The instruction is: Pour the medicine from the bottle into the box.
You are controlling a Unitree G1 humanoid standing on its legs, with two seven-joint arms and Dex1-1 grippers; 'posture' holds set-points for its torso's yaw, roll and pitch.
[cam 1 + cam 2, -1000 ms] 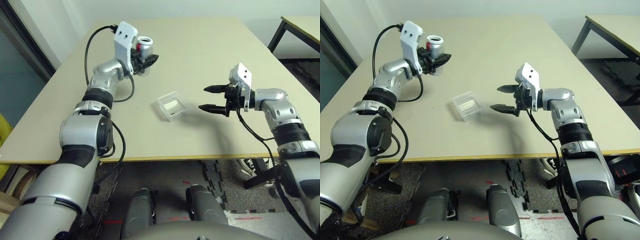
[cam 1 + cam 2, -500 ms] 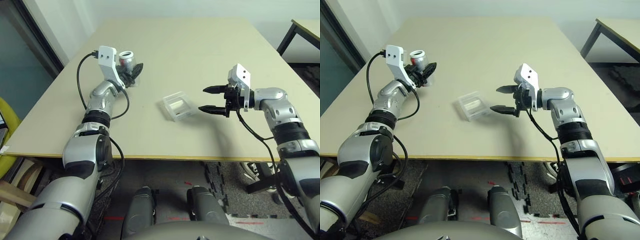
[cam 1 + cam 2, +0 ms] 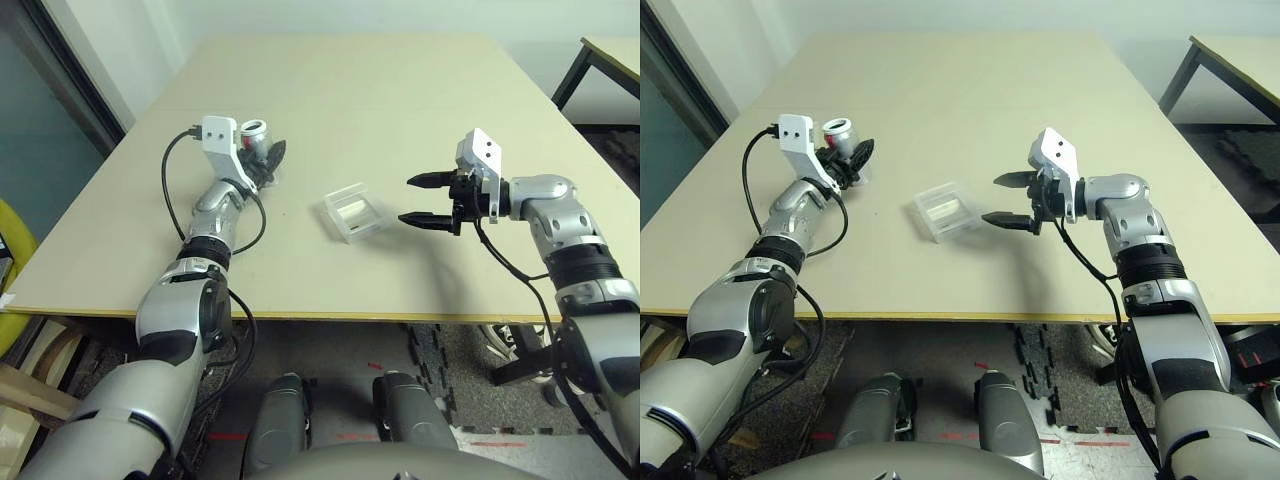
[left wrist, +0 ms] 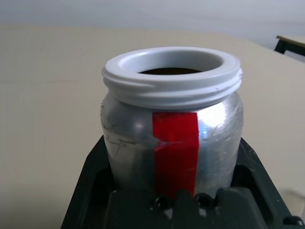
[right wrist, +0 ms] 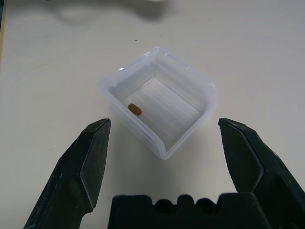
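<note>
Bottle [image 3: 256,135] near left table edge [image 3: 95,190], box [image 3: 353,211] mid-table

The left pincer [image 3: 268,158] is clamped tight, arm stretched far forward — the right pincer [image 3: 424,200] hangs with fingers spread wide, pointing toward the left arm.

Looks like a plain lab or test room: a big bare beige tabletop [image 3: 400,110] dominates, a second black-legged table [image 3: 600,60] stands beyond its far right corner, dark foam floor mats [image 3: 450,370] lie beneath it, pale walls behind.
</note>
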